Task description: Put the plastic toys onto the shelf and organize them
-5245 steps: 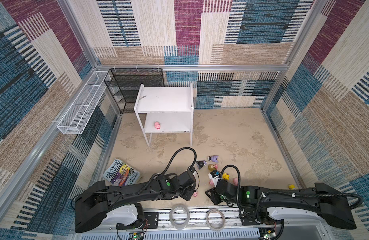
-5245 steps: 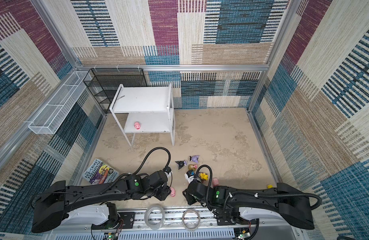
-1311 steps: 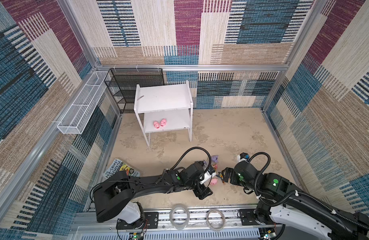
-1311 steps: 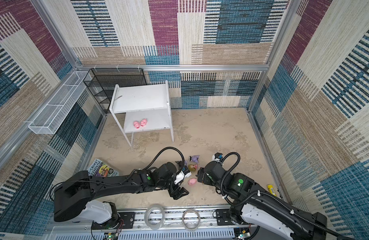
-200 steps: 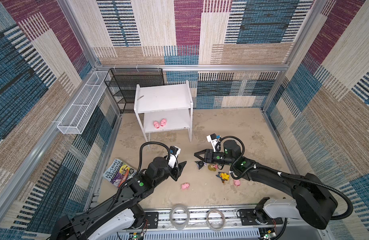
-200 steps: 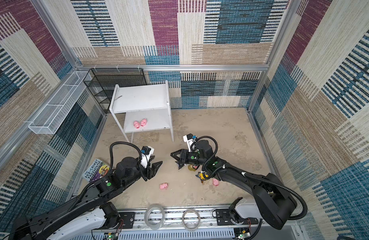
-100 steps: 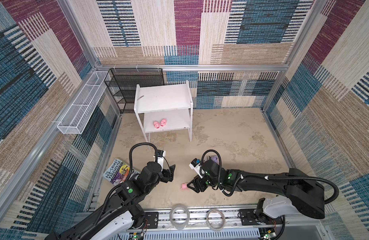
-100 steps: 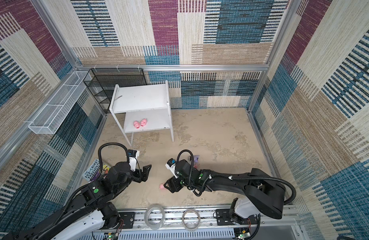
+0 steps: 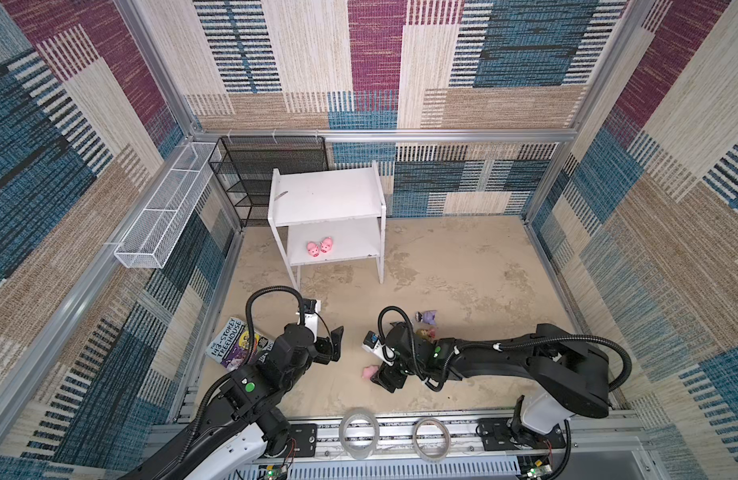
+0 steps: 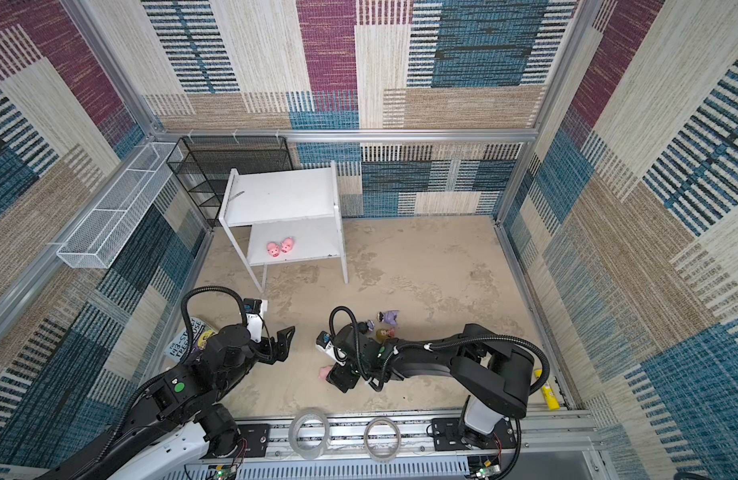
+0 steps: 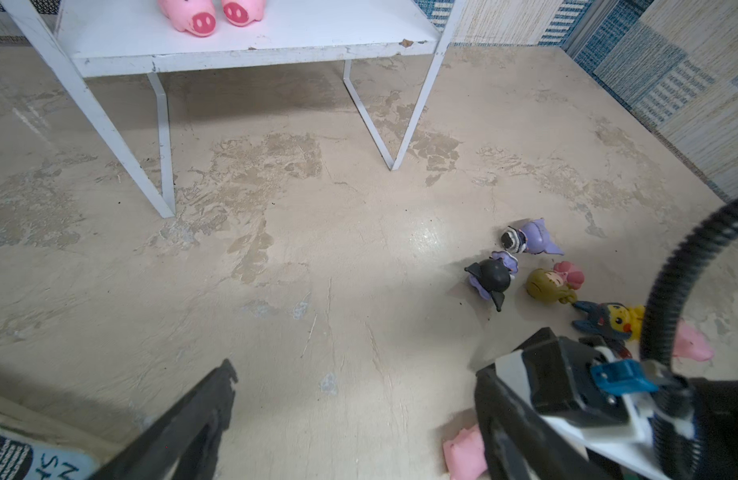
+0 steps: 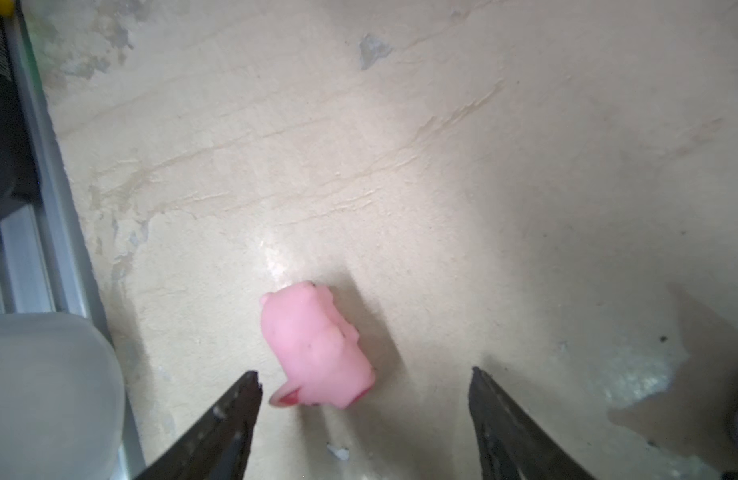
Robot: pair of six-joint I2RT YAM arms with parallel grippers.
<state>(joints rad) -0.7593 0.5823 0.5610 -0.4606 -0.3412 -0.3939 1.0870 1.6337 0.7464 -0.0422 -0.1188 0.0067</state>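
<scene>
The white shelf (image 9: 325, 195) stands at the back with two pink pigs (image 9: 319, 248) side by side on its lower tier; the left wrist view shows them too (image 11: 192, 14). A third pink pig (image 12: 317, 353) lies on the floor just ahead of my right gripper (image 12: 363, 382), which is open and low over it (image 9: 380, 374). A purple figure (image 11: 533, 237), a black-and-purple one (image 11: 490, 276), a blond doll (image 11: 552, 282), a yellow blue-hooded one (image 11: 608, 320) and another pig (image 11: 691, 340) lie beside the right arm. My left gripper (image 9: 332, 345) hangs open and empty, left of them.
A paperback book (image 9: 234, 345) lies at the left wall under the left arm. A black mesh rack (image 9: 267, 174) and white wire basket (image 9: 163, 212) stand back left. Two tape rolls (image 9: 359, 432) sit on the front rail. A yellow tube (image 10: 546, 388) lies front right.
Both arms have moved from the front toward mid-floor. The right gripper has swung left and down to the pig on the floor, and both grippers have opened wider.
</scene>
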